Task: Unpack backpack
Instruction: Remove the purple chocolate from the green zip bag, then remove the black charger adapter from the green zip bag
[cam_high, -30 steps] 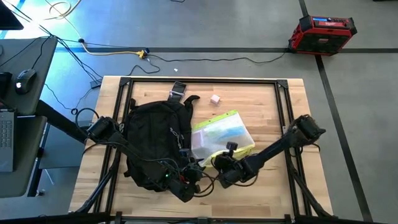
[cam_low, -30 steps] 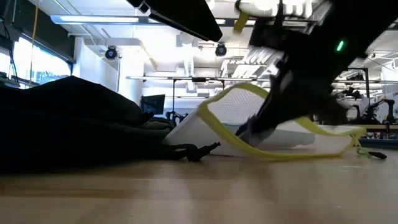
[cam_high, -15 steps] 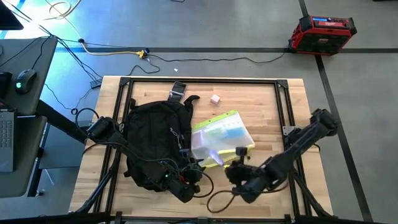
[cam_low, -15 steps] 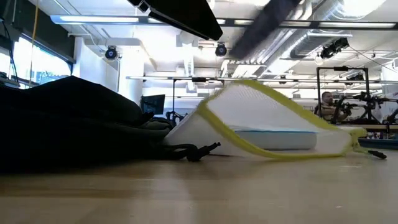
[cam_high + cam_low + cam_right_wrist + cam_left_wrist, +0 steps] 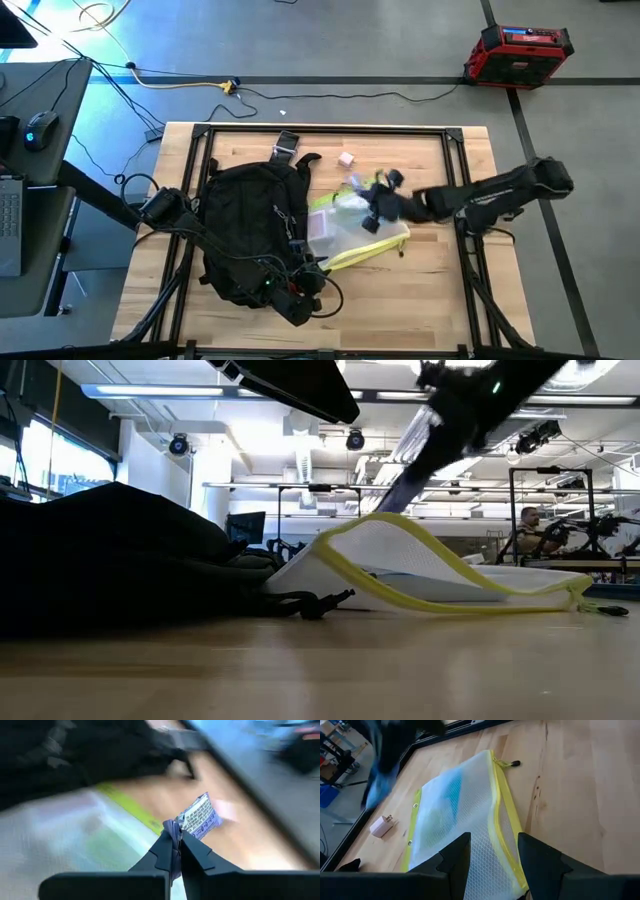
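Observation:
The black backpack (image 5: 250, 230) lies on the table's left half, a dark bulk in the low view (image 5: 100, 560). Beside it, on its right, lies a translucent pouch with yellow trim (image 5: 345, 228), its mouth gaping toward the near edge (image 5: 420, 565). My right gripper (image 5: 364, 196) hovers over the pouch's far part, shut on a small blue-and-white packet (image 5: 200, 815). My left gripper (image 5: 492, 855) stands open at the pouch's near end (image 5: 485, 865), at the backpack's near right corner. My right gripper pinches one crumpled end of the packet (image 5: 176, 827) between its two fingertips. The fingers slant down from the table's right side. The packet sticks out beyond the fingertips, lifted clear above the pouch. Whether my left gripper's fingers (image 5: 455, 857) touch the pouch, I cannot tell.
A small pinkish-white adapter (image 5: 346, 159) lies on the wood beyond the pouch. A strap buckle (image 5: 285, 150) sticks out from the backpack's far end. Black frame rails (image 5: 320, 128) border the table. A red case (image 5: 517, 52) stands on the floor, and a person (image 5: 527, 525) sits far behind.
My right gripper has drawn back from the pouch's near edge toward the table's near right, then swung up and toward the far edge, carrying the packet over the pouch. The pouch's raised upper side has sunk a little.

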You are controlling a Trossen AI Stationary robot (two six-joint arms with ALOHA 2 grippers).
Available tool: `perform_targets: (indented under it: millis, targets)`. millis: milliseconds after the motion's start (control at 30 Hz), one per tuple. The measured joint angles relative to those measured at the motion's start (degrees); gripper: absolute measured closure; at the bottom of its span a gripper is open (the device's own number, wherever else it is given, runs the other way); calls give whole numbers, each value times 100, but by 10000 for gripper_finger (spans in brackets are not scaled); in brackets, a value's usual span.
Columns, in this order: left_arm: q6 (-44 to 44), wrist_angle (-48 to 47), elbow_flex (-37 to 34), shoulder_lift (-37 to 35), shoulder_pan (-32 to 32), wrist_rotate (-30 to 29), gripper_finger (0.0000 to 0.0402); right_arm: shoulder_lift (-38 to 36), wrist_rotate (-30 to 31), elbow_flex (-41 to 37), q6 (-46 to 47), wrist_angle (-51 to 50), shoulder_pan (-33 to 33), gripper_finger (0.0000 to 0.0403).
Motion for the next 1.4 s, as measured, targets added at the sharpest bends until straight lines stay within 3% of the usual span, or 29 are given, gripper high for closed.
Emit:
perform_targets:
  millis: [100, 233, 400, 567, 700, 933, 1100, 1233, 1400]
  targets:
    - [46, 0, 0, 0, 36, 11, 257, 200, -1103, -780, -244, 2108, -890, 403]
    - [46, 3, 0, 0, 83, 11, 257, 754, -1480, -1056, -514, 3540, -1782, 401]
    - [48, 9, 0, 0, 125, 9, 257, 1573, -2192, -629, -535, 3674, -2558, 395]
    - [48, 69, 0, 0, 125, 9, 257, 2335, -2781, -50, -486, 3416, -2826, 394]
    - [50, 94, 0, 0, 125, 16, 257, 2607, -2753, 418, -698, 2485, -2773, 375]
    - [52, 78, -2, 0, 125, 61, 257, 2260, -2708, 1394, -1120, 232, -2624, 268]
    - [50, 40, -2, 0, 115, 68, 257, 1595, -1931, 1701, -1382, -931, -2246, 218]
    - [7, -61, -2, 0, 65, 72, 257, 909, -1695, 1316, -1350, -1142, -1443, 211]
    - [3, -107, -4, 0, 29, 73, 257, 353, -1386, 284, -534, -358, 314, 211]
